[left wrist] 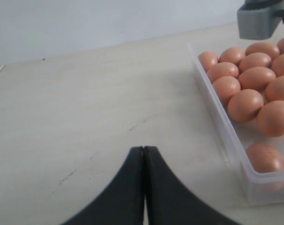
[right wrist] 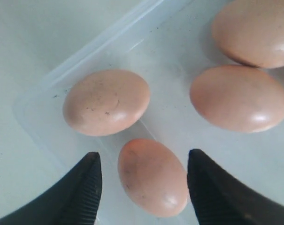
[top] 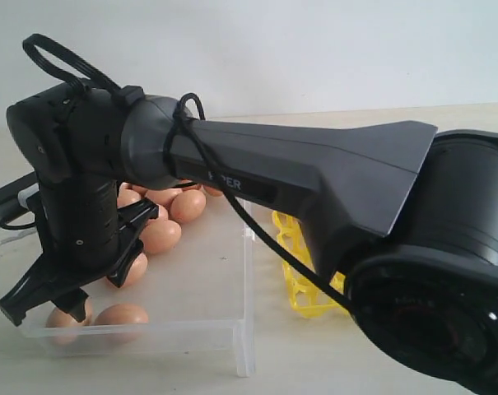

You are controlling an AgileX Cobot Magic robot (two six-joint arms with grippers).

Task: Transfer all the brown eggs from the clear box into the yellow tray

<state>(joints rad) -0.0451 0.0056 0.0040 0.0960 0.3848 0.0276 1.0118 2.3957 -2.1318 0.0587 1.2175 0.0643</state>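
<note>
Inside the clear box point(top: 191, 336), beside the yellow tray point(top: 310, 309), lie brown eggs point(top: 160, 236).

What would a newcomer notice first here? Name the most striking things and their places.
The black right arm fills the exterior view, its right gripper open astride one brown egg in the clear box. More brown eggs crowd the box's far end; the yellow tray peeks out behind the arm.
</note>
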